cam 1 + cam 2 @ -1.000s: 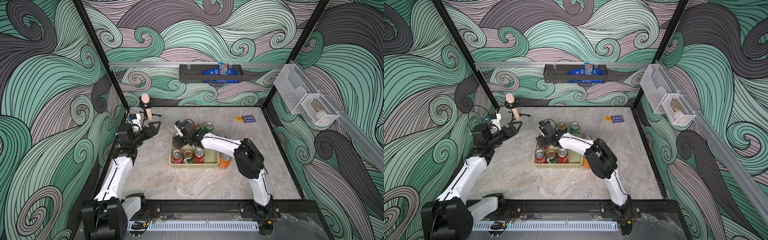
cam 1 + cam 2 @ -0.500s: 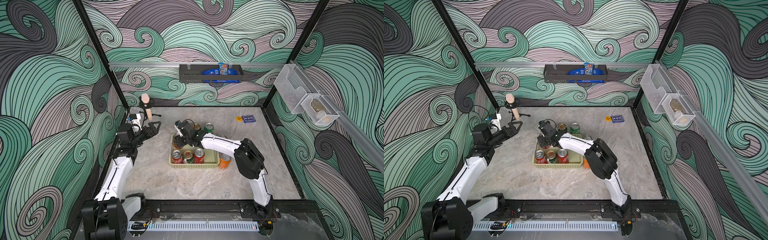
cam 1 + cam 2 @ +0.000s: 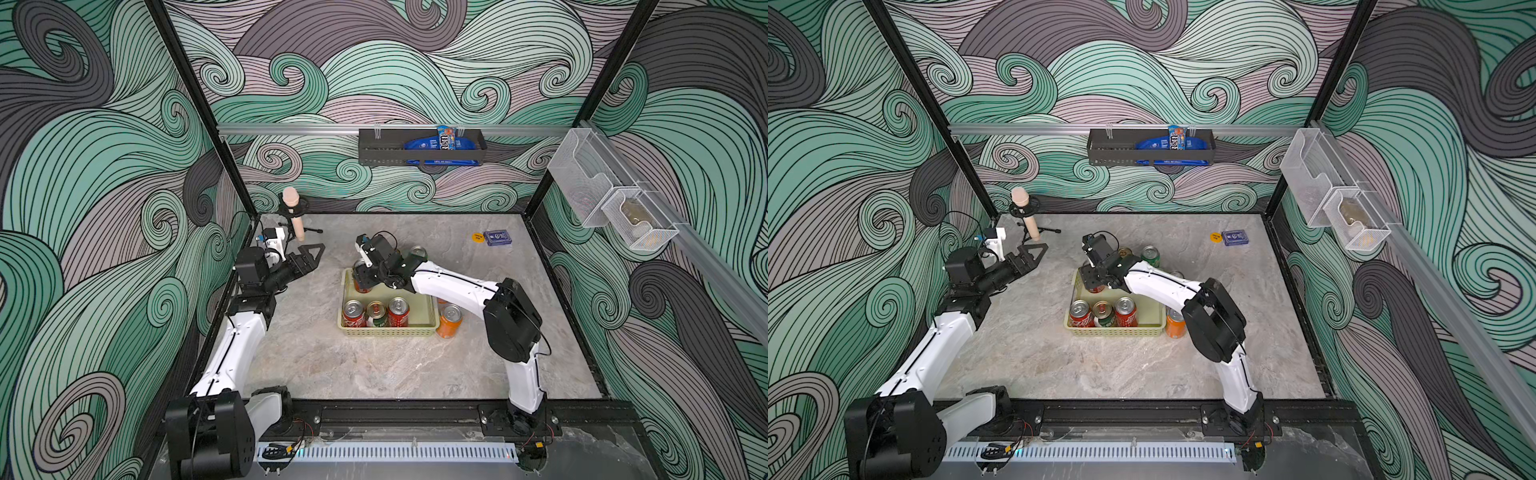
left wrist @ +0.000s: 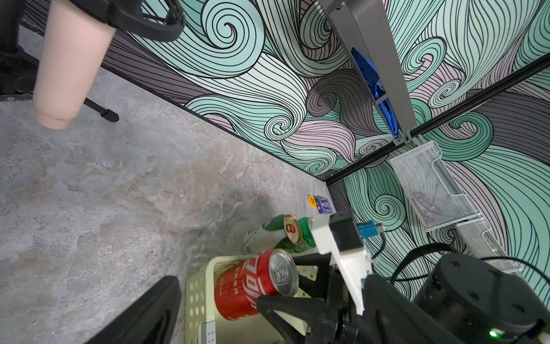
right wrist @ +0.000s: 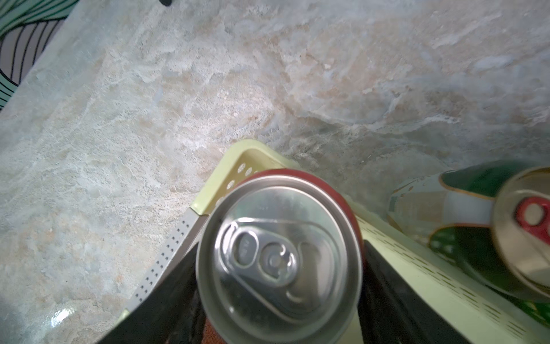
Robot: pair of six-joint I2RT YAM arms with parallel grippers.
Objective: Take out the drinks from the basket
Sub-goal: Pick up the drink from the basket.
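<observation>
3 walls [image 3: 374, 62] swirl with painted teal, mauve and grey waves between black corner posts [image 3: 189, 83]. An aluminium rail [image 3: 291, 129] holds a black wall rack [image 3: 382, 151]; 2 white wire-mesh bins [image 3: 582, 178] hang on a side wall. The bench [image 3: 374, 365] is marbled grey-beige.

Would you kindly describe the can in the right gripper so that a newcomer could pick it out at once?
Start at the pale yellow-green basket in the middle of the table. In its far corner, on the robot's left, one red can is alone, clamped by the right gripper. The basket's other three cans line its near wall, none of them gripped.
</observation>
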